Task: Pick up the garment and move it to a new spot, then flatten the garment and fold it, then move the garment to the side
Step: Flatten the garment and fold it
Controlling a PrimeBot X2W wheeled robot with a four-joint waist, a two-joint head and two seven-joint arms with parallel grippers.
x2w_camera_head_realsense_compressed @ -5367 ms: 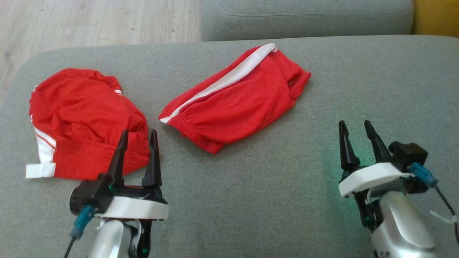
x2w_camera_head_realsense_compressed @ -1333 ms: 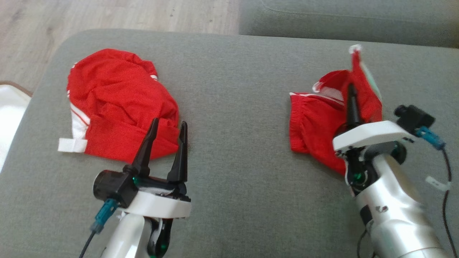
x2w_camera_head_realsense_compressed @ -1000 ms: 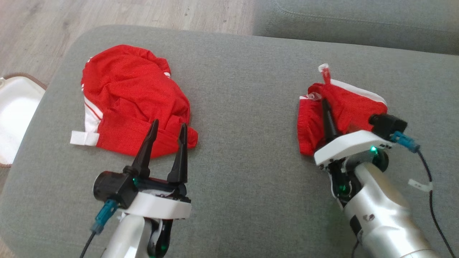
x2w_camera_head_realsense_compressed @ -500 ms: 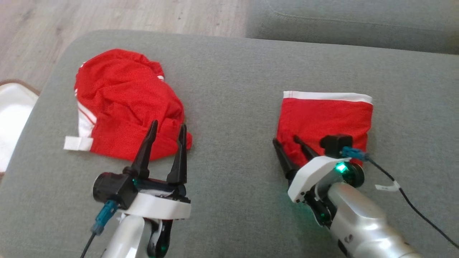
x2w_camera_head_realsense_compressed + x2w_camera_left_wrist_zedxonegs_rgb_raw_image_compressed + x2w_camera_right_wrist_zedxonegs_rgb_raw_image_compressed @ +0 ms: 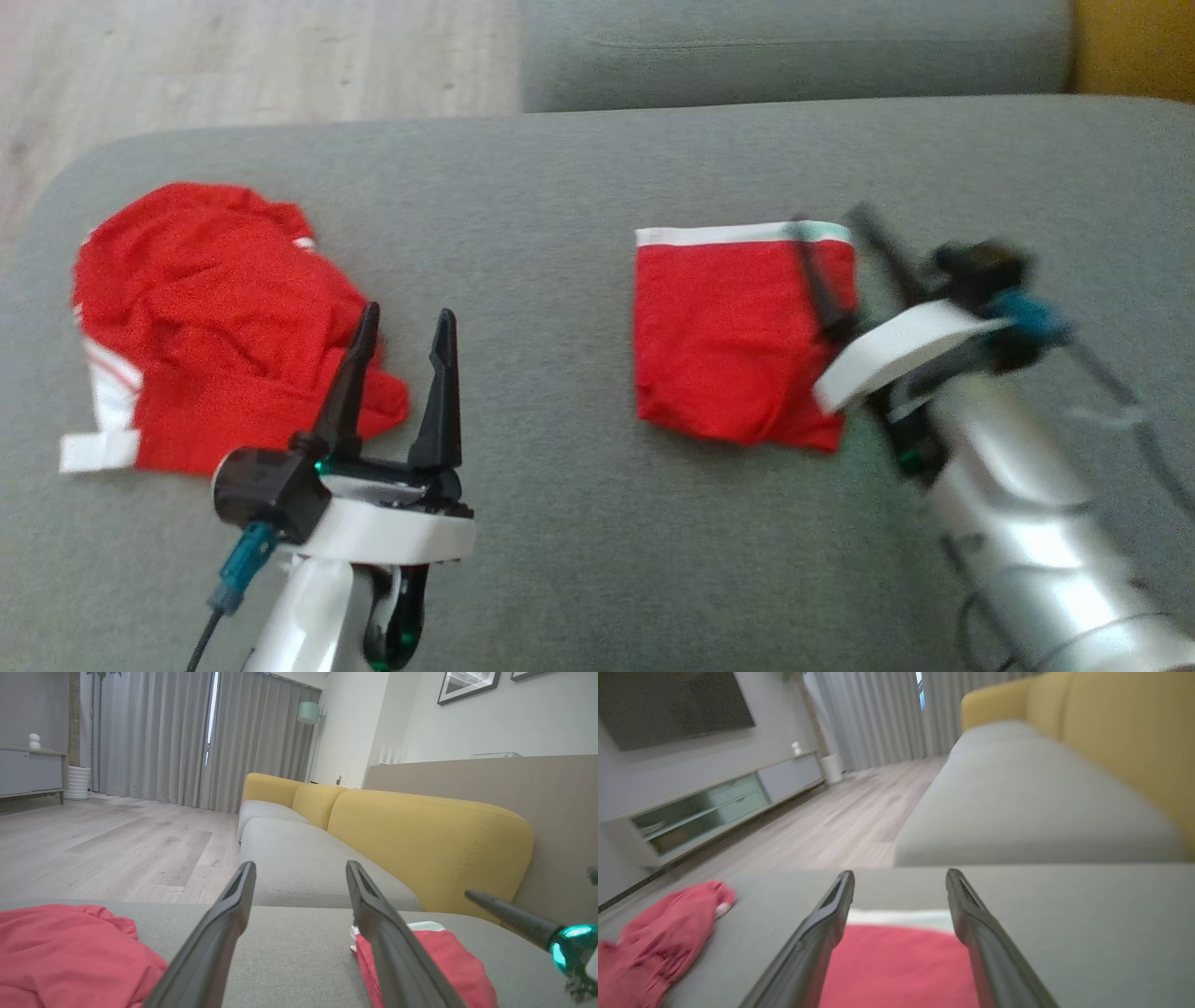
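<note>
the right claw [image 5: 829, 217] has let go of the folded shorts [image 5: 733, 345], fingers now apart over their right edge. the left claw [image 5: 408, 313] waits, fingers apart. folding looks done; moving them aside remains.

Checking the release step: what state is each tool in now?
Left tool: open, holding nothing.
Right tool: open, holding nothing, over the folded red fabric garment.

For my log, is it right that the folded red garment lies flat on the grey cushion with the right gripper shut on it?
Not quite: the right gripper is open and holds nothing, as the right wrist view shows. The folded red garment does lie flat on the grey cushion.
</note>
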